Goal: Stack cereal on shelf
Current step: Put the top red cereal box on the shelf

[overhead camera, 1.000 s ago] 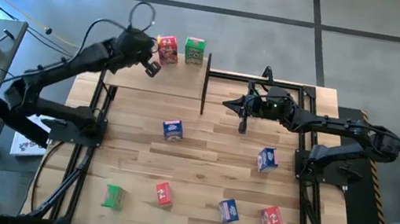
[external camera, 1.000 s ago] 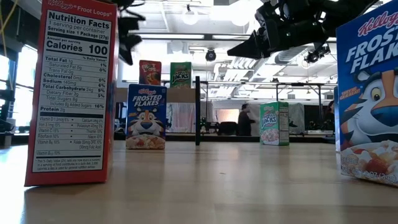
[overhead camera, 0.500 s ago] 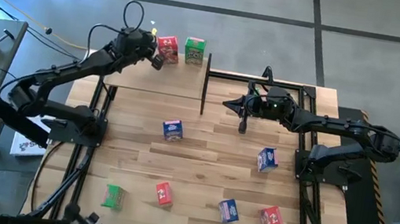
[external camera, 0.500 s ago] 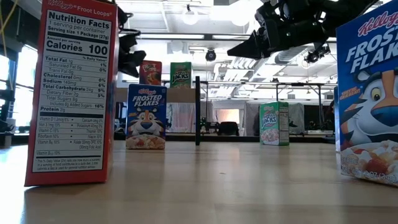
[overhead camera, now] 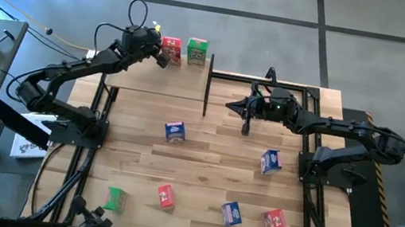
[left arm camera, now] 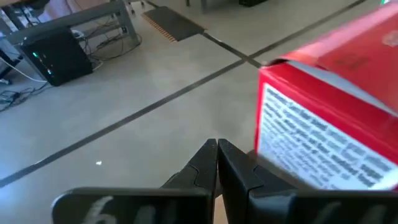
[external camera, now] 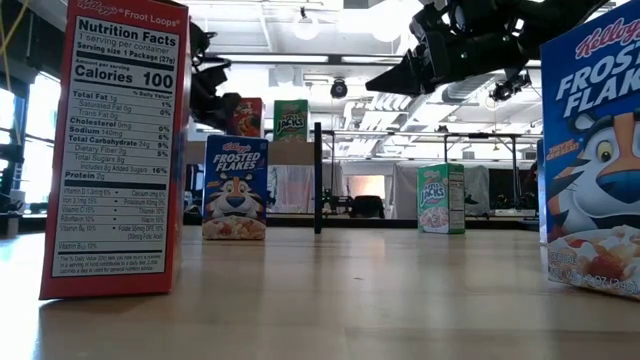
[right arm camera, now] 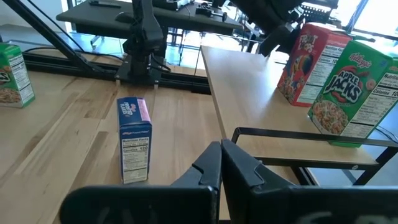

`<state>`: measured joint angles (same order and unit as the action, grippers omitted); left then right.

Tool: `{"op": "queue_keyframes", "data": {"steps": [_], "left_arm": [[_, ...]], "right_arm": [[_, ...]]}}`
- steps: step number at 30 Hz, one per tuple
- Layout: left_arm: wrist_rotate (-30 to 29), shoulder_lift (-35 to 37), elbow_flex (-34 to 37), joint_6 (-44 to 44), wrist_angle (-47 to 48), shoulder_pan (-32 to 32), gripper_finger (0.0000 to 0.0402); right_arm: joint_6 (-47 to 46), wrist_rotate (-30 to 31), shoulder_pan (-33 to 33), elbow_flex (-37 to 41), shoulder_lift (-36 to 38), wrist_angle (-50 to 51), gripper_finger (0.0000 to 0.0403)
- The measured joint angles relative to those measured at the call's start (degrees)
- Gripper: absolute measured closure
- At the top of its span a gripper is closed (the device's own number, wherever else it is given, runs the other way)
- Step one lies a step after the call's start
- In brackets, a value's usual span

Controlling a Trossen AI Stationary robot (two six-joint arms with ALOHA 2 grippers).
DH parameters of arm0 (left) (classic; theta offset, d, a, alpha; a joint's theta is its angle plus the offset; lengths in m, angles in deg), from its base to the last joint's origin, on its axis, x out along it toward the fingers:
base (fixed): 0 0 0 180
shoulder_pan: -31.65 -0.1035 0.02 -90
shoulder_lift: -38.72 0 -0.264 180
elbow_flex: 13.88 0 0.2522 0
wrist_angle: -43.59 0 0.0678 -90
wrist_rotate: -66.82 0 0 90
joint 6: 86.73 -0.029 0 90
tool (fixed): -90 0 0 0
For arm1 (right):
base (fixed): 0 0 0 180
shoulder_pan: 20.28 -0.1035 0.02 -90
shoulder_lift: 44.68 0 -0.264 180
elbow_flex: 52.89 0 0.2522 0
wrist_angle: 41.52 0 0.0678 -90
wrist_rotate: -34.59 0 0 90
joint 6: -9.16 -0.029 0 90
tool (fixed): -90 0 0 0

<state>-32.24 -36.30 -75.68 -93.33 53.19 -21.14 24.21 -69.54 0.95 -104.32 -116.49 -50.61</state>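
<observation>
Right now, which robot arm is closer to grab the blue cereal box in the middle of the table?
Probably the right. Its end effector hangs over the table, nearer the blue box. The left end effector is up at the shelf, beside the red box.

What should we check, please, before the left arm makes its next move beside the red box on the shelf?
1. Left gripper fingers shut, empty: ok.
2. Fingers clear of the red box: cannot tell; they sit right beside it.
3. Red box upright on the shelf: ok.
4. Green box upright next to it, apart: ok.
5. Right gripper waits shut above the table, away from the shelf boxes: ok.
6. Boxes left on the table to stack: not ok, several remain.
</observation>
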Motion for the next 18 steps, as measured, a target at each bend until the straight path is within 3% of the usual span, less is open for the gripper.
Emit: {"op": "queue_keyframes", "data": {"steps": [7, 13, 18], "left_arm": [[0.6, 10.1, 0.0, -3.1, 10.0, -2.1, 0.0396], [14.8, 17.3, 0.8, -4.5, 19.4, 2.4, 0.0396], [11.9, 15.4, 5.7, -4.1, 15.4, 8.0, 0.0397]], "right_arm": [[0.0, 0.4, 0.0, 0.0, 0.0, 1.0, 0.0403], [0.6, 0.6, 0.0, 0.0, 0.0, 1.3, 0.0403], [1.9, 0.6, 0.0, 0.0, 0.0, 1.3, 0.0403]]}}
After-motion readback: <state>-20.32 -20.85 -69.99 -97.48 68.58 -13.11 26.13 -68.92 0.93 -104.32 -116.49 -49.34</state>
